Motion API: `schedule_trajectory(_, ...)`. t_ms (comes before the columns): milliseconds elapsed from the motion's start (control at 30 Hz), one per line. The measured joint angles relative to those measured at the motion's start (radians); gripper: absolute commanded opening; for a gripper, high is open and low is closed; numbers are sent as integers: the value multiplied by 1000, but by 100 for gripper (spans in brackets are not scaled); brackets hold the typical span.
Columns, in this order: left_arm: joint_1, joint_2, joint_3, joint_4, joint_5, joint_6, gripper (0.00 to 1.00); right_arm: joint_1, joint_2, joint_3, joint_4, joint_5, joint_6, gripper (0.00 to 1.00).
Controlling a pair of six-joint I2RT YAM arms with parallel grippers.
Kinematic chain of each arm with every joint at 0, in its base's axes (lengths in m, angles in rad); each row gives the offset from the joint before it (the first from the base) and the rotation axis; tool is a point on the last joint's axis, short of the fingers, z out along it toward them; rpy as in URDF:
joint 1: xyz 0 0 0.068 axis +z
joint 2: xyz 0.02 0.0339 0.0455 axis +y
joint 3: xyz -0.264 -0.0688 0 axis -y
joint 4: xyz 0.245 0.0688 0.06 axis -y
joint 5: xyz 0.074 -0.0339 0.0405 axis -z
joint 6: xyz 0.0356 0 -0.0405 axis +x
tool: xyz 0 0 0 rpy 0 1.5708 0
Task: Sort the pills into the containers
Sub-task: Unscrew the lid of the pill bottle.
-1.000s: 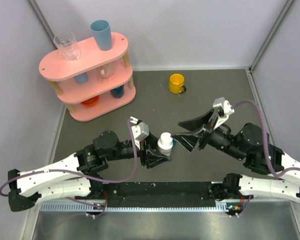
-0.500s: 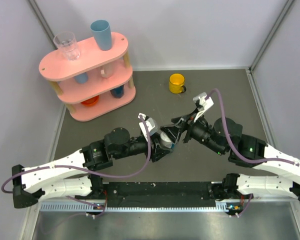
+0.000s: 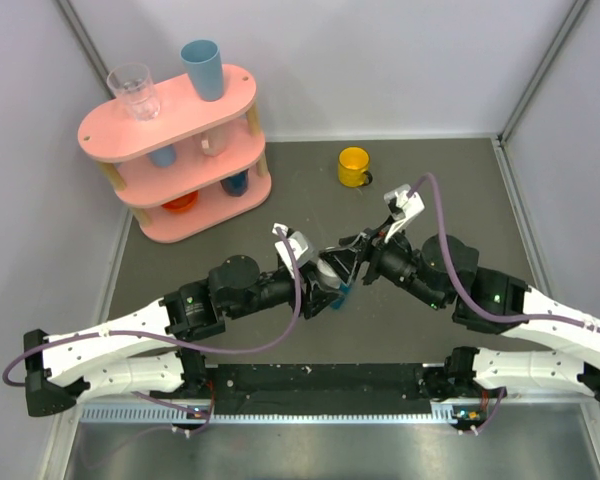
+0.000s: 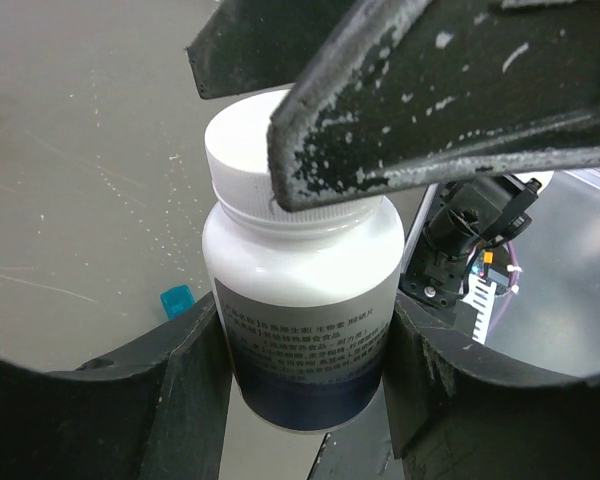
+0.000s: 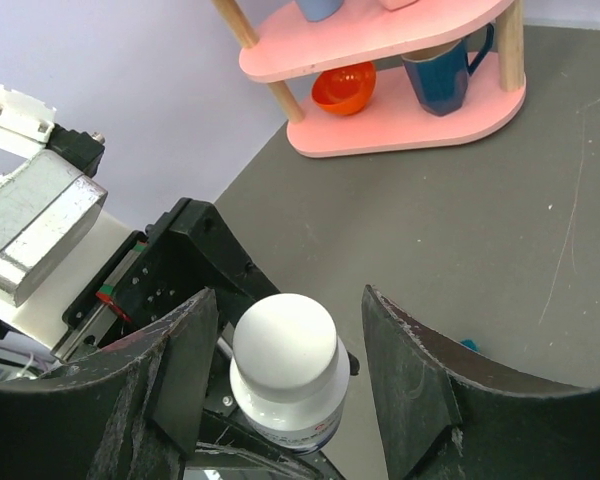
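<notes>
The table (image 3: 430, 200) has a dark grey, matte top with faint scuffs. Pale grey walls (image 3: 380, 60) close it in at the far side and on the left and right.

One pink shelf (image 3: 100, 130) with three tiers stands at the far left. Its top tier carries one clear glass (image 3: 133, 92) and one tall blue cup (image 3: 202, 68). One white mug (image 3: 213, 143) shows on the middle tier. One orange bowl (image 5: 343, 87) and one dark blue mug (image 5: 438, 75) sit on the bottom tier. One yellow mug (image 3: 354, 166) stands alone on the far part of the table, a little right of centre.

The two arms meet over the middle of the table at one white bottle (image 4: 300, 290). The left claw (image 4: 302, 385) grips the bottle's body, a finger pressed to each side. The right claw (image 5: 288, 305) is spread around the white cap (image 5: 285, 342), with a gap showing on either side in its own wrist view.

The bottle's label (image 4: 300, 345) has a grey band of small print above a dark blue band. The print is too blurred to read.

Only a small teal corner of the pill box (image 4: 177, 300) shows. It lies on the table just beside the bottle, under the two claws.
</notes>
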Motion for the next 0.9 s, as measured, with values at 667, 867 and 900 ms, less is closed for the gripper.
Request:
schedule_trajectory(667,0,-2,0,-5,-23,-4,0,0,30,0,-3,-5,11,0)
schedule_trajectory(867,0,-19,-15,9,5,-20,0,0,25,0,-3,-40,-3,0)
schedule_trajectory(900,0,-29,-24,19,18,-25,0,0,21,0,-3,-56,-8,0)
